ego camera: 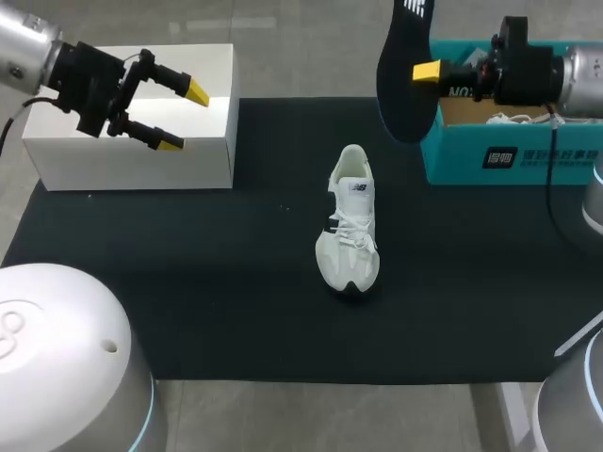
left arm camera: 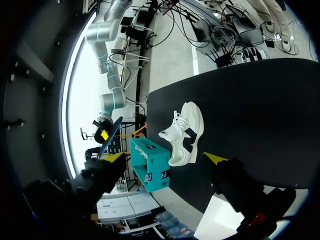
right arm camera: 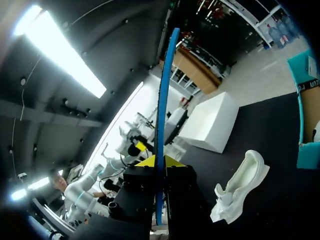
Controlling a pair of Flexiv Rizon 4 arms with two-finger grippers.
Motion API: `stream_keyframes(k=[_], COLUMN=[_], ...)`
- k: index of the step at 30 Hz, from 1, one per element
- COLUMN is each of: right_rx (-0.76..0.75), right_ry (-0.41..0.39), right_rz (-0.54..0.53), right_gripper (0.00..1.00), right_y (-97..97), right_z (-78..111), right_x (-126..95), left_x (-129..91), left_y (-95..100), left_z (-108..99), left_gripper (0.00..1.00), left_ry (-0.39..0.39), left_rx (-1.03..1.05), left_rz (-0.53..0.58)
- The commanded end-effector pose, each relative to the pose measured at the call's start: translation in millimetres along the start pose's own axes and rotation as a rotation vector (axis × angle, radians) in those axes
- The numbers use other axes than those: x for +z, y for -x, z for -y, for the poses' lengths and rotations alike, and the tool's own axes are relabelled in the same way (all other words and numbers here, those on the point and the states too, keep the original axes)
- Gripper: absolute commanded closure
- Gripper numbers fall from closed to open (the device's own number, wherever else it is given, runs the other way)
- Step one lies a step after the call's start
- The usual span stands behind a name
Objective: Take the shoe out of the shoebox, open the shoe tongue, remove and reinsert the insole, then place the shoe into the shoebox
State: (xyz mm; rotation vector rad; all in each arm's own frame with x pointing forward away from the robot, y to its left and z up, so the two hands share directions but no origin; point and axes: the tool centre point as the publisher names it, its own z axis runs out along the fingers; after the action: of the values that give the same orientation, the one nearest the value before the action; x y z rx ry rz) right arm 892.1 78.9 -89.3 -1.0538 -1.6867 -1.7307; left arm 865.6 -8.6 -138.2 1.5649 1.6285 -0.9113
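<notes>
shoe (ego camera: 348, 224) was matt white mesh cloth, mat (ego camera: 188, 301) was matt black fabric, shoebox (ego camera: 528, 162) smooth teal cardboard, white box (ego camera: 132, 155) matt card, insole (ego camera: 405, 80) dull dark foam

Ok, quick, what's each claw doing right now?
Left claw: open, holding nothing.
Right claw: closed on the insole.

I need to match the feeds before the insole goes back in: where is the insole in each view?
Head view: insole is held broad face to the camera in the right gripper, over the teal shoebox end nearest the shoe.
Left wrist view: insole is far off, a thin dark blade beyond the teal shoebox.
Right wrist view: insole is edge-on, a blue strip between its own fingers.
Shared landmark: white shoe on the black mat.
</notes>
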Motion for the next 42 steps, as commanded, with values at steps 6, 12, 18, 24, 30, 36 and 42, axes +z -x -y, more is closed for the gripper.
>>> stream_keyframes(k=[6,12,18,24,30,36,42], right_rx=[-0.033,-0.033,-0.033,-0.033,-0.136,-0.23,-0.213], right_ry=[-0.022,-0.022,-0.022,-0.022,-0.044,-0.064,-0.087], right_rz=[0.092,0.092,0.092,0.092,0.053,0.034,0.049], right_gripper=[1.0,1.0,1.0,1.0,1.0,1.0,1.0], right_y=[-4.8,-4.8,-4.8,-4.8,-4.9,15.8,45.3], right_z=[-10.1,-10.1,-10.1,-10.1,-13.0,-27.2,-34.8], right_x=[9,9,9,9,9,10,19], left_x=[0,0,0,0,0,0,0], left_y=[0.3,0.3,0.3,0.3,0.3,0.3,0.3], left_z=[1,1,1,1,1,1,1], left_gripper=[0.0,0.0,0.0,0.0,0.0,0.0,0.0], left_ry=[0.004,0.004,0.004,0.004,0.004,0.004,0.004], left_rx=[0.0,0.0,0.0,0.0,0.0,0.0,0.0], left_rz=[-0.003,-0.003,-0.003,-0.003,-0.003,-0.003,-0.003])
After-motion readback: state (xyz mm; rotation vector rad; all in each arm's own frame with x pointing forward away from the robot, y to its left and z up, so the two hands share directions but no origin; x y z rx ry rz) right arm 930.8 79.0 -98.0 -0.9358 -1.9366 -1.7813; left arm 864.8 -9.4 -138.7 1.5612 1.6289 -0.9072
